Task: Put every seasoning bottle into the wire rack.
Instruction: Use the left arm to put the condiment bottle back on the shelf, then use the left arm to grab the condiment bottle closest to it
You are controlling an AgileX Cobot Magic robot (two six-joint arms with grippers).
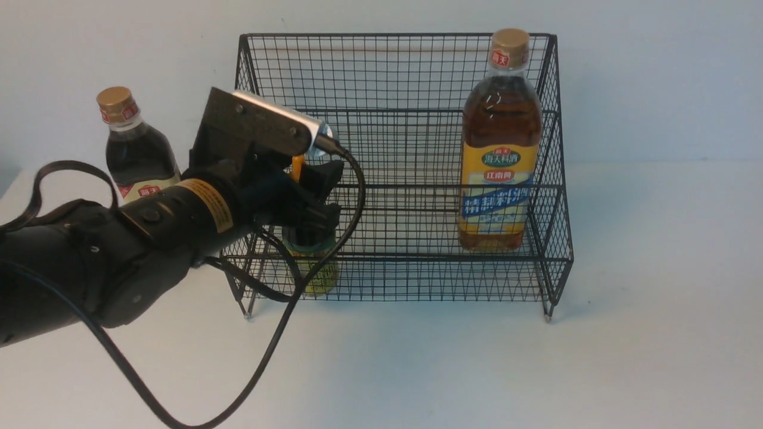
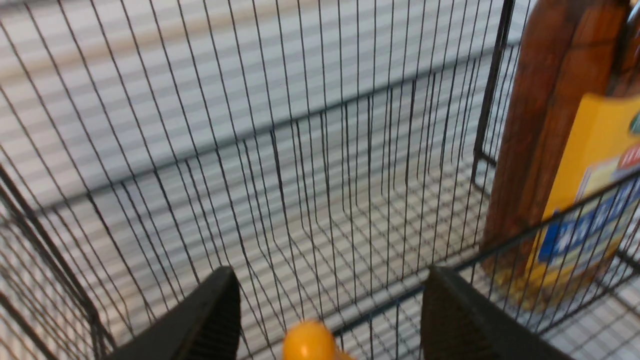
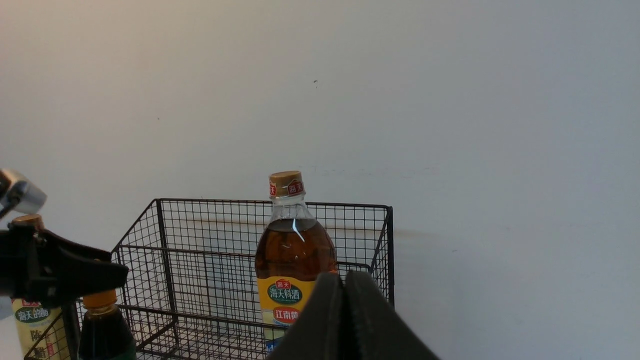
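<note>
— Your fingers?
— Your left gripper [image 2: 330, 280] is spread, with the orange cap [image 2: 308, 342] between, untouched. Your right gripper [image 3: 344, 285] is pressed closed, empty.
— Bottles?
— 2 stand in your wire rack [image 1: 405, 77]: the small bottle [image 1: 311, 268] front-left, the amber bottle [image 1: 499, 155] right. 1 dark bottle [image 1: 138, 155] stands outside, left.

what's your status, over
Left gripper open around small bottle, right gripper shut. Small and amber bottle in wire rack. Tall dark bottle outside, left. Rack middle free.

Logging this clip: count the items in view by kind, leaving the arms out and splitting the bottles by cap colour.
Gold-capped bottles: 2, the amber bottle and the dark bottle
Orange-capped bottle: 1
Black wire rack: 1
Total: 4
</note>
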